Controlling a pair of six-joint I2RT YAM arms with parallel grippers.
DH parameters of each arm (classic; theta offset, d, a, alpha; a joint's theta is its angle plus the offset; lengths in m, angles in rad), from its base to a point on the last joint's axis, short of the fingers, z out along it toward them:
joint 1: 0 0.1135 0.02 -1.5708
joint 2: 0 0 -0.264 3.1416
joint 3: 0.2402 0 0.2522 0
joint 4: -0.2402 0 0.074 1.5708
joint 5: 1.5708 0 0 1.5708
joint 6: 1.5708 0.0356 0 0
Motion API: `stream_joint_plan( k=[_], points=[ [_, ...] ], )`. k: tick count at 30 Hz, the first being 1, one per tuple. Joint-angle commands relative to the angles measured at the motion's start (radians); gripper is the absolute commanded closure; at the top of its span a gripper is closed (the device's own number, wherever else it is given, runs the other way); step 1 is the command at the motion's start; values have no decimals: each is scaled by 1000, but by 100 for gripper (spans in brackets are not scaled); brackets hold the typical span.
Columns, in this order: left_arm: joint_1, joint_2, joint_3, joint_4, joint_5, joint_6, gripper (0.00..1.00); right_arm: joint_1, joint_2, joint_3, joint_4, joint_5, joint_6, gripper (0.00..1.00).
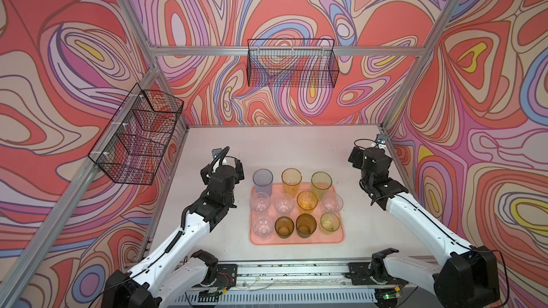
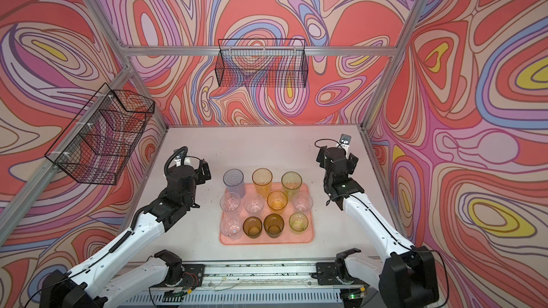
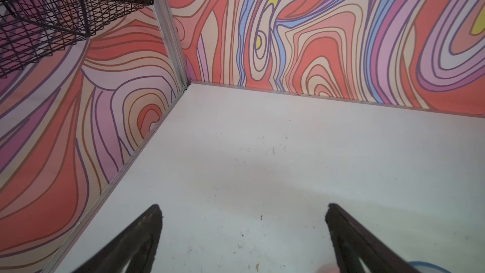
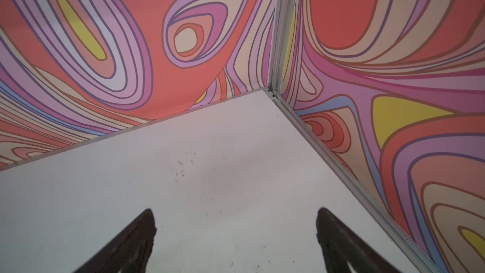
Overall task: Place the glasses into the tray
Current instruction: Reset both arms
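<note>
I'm running a robot lab cell, not a home: an aluminium frame [image 1: 201,51] boxes in a white bench [image 1: 284,149], swirl-printed walls [image 1: 296,1] close three sides, wire baskets [image 1: 292,63] hang from the frame, and arms [image 1: 415,219] sit on a rail [image 1: 290,272] along the bench's near edge.

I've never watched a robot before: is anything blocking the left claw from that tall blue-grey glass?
Nothing visible does. The left gripper hangs open over bare table, aimed at the far wall, and only open table lies between it and the blue-grey tumbler, which stands at the far left corner of the salmon-pink tray.
</note>
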Motion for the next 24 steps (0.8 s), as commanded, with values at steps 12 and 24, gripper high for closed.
stream_joint_plan(
  k=[12, 24],
  points=[
    [211, 251, -332, 794, 180, 178, 0, -138, 145, -290, 628, 16, -47, 2],
    [229, 204, -403, 829, 317, 294, 0, -153, 355, -280, 719, -12, -86, 2]
  ],
)
